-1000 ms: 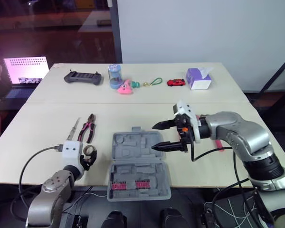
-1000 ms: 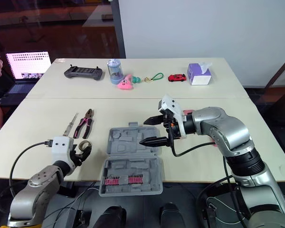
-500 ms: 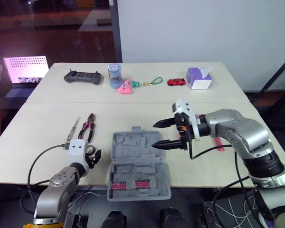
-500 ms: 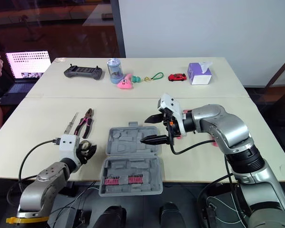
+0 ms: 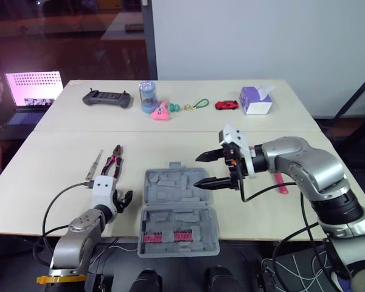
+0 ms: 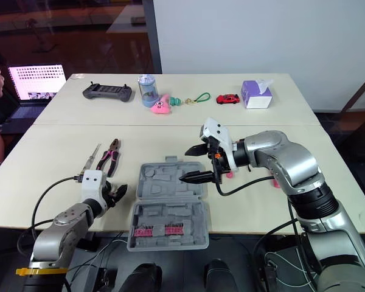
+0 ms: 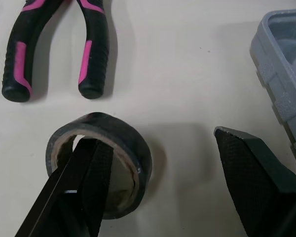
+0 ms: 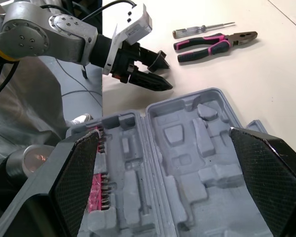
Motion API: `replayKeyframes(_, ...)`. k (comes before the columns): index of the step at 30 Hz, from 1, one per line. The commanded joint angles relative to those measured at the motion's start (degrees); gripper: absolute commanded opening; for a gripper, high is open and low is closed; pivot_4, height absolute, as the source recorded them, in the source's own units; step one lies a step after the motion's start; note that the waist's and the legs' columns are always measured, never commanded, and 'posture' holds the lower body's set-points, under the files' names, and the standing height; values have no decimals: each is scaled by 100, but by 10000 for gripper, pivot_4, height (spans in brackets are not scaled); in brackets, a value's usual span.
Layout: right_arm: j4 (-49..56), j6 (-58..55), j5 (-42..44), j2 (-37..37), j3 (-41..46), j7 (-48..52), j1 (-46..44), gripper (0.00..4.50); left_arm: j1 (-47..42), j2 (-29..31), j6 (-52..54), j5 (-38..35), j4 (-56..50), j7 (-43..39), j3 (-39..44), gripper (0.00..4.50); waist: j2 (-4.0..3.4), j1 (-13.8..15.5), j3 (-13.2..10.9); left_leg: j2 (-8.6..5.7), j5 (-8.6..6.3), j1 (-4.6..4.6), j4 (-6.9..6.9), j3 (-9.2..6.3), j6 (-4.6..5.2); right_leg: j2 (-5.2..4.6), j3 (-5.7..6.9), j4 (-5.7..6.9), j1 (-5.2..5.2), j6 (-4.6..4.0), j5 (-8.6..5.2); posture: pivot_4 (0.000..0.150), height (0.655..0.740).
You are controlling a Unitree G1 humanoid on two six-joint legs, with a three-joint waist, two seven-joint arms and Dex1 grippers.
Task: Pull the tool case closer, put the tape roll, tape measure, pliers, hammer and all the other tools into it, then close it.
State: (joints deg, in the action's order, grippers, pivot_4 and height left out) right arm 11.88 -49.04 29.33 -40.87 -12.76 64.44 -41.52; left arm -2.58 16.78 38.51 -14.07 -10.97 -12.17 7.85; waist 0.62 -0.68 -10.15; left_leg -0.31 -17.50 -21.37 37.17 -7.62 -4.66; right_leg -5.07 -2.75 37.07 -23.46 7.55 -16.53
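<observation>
The black tape roll (image 7: 123, 134) lies flat on the table beside the pink-handled pliers (image 5: 114, 164) and a thin screwdriver (image 5: 95, 165). My left gripper (image 5: 119, 199) is open, with one finger inside the roll's hole and the other outside it, towards the case. The grey tool case (image 5: 176, 210) lies open near the table's front edge, with pink bits in its near half. My right gripper (image 5: 198, 171) hovers open over the case's far right corner, holding nothing. A pink tool (image 5: 280, 181) lies behind my right forearm.
Along the far table stand a game controller (image 5: 106, 98), a blue cup (image 5: 147, 97), a pink toy (image 5: 160, 111), a green loop (image 5: 199, 104), a red toy car (image 5: 225, 105) and a tissue box (image 5: 255, 100). A laptop (image 5: 33, 91) glows at far left.
My left arm has pushed forward and right, so its open fingers now straddle the tape roll's wall. My right gripper has barely shifted, staying open over the case.
</observation>
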Motion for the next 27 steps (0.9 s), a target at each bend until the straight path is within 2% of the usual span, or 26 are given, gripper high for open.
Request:
replayKeyframes(1,7,98,-105,-18,22,-24,-182,45000,-55,18,-133,-22,-29,-11,142,16485,0,0,0,0,0,0,0,0,0,0,0,0,0,0,0,1500,7400)
replayKeyframes(4,-14,118,-150,-50,16,16,-161,45000,-88,44,-179,-22,-15,-11,183,1029,-1,5,0,0,0,0,0,0,-1,0,0,0,0,0,0,1500,7400)
replayKeyframes(5,-18,128,-164,-70,18,33,-144,45000,-100,61,-180,-24,-28,-17,196,401,-1,7,1,0,1,0,0,0,-2,0,0,0,0,0,0,1500,7400)
replayKeyframes(13,-28,184,-239,-67,11,59,-78,45000,-170,217,-80,-104,-177,-115,268,401,-1,-2,1,0,3,0,-1,0,-6,0,0,1,0,0,0,1500,7400)
replayKeyframes(19,32,167,-246,-119,15,48,9,45000,-492,579,202,-287,-494,-479,249,401,0,11,0,0,6,-4,0,-3,-10,-1,4,1,0,0,0,1500,7400)
replayKeyframes(23,214,32,-153,-118,65,-37,112,45000,-844,1002,433,-526,-460,-1116,95,401,0,-10,0,0,7,-3,-1,-3,-12,-1,5,1,0,0,0,1500,7400)
replayKeyframes(27,533,-172,-18,-11,203,-313,307,45000,-1758,1807,681,-745,64,-2580,-614,401,0,-18,-1,0,8,-5,-2,-6,-14,1,8,3,-2,0,0,1500,7400)
